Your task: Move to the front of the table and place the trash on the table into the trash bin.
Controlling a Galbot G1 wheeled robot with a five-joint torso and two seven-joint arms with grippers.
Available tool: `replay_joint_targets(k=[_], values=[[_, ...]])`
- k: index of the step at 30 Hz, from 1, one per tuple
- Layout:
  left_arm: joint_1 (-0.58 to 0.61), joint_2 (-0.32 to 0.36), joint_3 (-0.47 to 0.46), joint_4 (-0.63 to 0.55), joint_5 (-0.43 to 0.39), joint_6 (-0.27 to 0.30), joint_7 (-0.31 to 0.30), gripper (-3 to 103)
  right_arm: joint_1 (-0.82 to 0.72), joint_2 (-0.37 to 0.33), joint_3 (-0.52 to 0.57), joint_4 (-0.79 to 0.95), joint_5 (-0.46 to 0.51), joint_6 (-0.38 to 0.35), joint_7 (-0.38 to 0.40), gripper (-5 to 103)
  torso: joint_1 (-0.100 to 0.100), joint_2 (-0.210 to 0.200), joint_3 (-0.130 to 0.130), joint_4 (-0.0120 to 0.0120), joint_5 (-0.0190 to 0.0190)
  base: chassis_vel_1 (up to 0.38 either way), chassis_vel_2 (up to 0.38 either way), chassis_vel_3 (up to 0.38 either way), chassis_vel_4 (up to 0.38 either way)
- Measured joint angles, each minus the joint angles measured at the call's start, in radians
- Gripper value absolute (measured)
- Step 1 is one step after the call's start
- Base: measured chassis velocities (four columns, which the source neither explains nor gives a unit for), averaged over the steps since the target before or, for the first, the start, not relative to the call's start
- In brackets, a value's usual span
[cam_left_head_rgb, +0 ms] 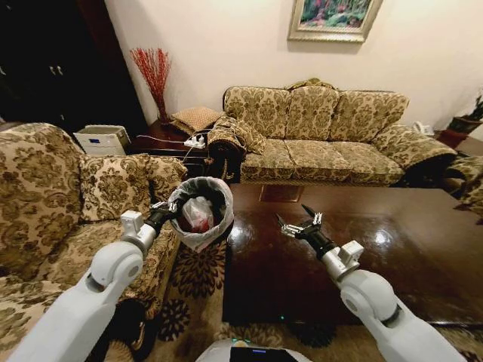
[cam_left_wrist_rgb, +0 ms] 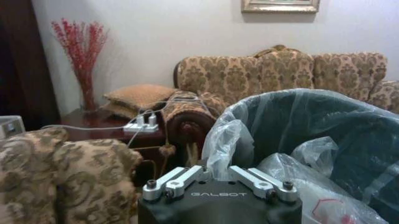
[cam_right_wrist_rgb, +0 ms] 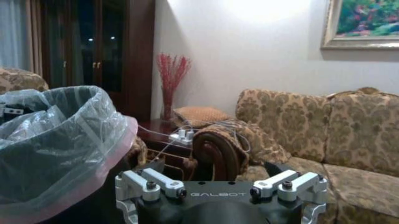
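The trash bin (cam_left_head_rgb: 202, 197), a small round dark bin with a grey-white liner (cam_left_wrist_rgb: 232, 133), sits at the left corner of the dark glossy table (cam_left_head_rgb: 392, 256). My left gripper (cam_left_head_rgb: 169, 210) is shut on the bin's near-left rim, pinching the liner. Inside lies a pink-white plastic bag bundle (cam_left_head_rgb: 198, 214), trash seen as crumpled plastic (cam_left_wrist_rgb: 324, 200) in the left wrist view. My right gripper (cam_left_head_rgb: 296, 220) hovers open over the table's left part, a short way right of the bin, with nothing between its fingers. The bin's liner (cam_right_wrist_rgb: 56, 140) is close beside it in the right wrist view.
A patterned armchair (cam_left_head_rgb: 45, 196) crowds the left side, and a long sofa (cam_left_head_rgb: 317, 136) runs behind the table. A side table with a power strip (cam_left_head_rgb: 195, 141) and a white device (cam_left_head_rgb: 102, 139) stand at the back left. A floral rug (cam_left_head_rgb: 198, 277) lies below the bin.
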Motion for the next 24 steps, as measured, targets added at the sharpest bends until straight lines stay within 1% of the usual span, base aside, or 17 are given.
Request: replay_joint_targets(k=[1,2,6,8,13,17,24], values=[[0.0,0.0,0.0,0.0,0.0,0.0,0.0,3,0.0,0.0,0.0,0.0,0.0,0.0,0.0,100,0.0,0.0,0.0,0.0,0.0,-0.084,-0.069,0.037,0.044],[0.0,0.0,0.0,0.0,0.0,0.0,0.001,3,0.0,0.0,0.0,0.0,0.0,0.0,0.0,100,0.0,0.0,0.0,-0.0005,-0.0011,-0.085,-0.074,0.037,0.044],[0.0,0.0,0.0,0.0,0.0,0.0,0.001,3,0.0,0.0,0.0,0.0,0.0,0.0,0.0,100,0.0,0.0,0.0,0.0,-0.0008,-0.043,-0.014,0.007,0.022],[0.0,0.0,0.0,0.0,0.0,0.0,0.0,3,0.0,0.0,0.0,0.0,0.0,0.0,0.0,100,0.0,0.0,0.0,0.0005,-0.0019,0.0,0.0,0.0,0.0],[0.0,0.0,0.0,0.0,0.0,0.001,-0.001,3,0.0,0.0,0.0,0.0,0.0,0.0,0.0,100,0.0,0.0,0.0,0.0008,-0.0016,0.0,0.0,0.0,0.0],[0.0,0.0,0.0,-0.001,0.0,0.001,0.0,3,0.0,0.0,0.0,0.0,0.0,0.0,0.0,100,0.0,0.0,0.0,0.0003,-0.001,0.0,0.0,0.0,0.0],[0.0,0.0,0.0,-0.001,0.0,0.001,0.0,3,0.0,0.0,0.0,0.0,0.0,0.0,0.0,100,0.0,0.0,0.0,0.0006,-0.0016,0.0,0.0,0.0,0.0]])
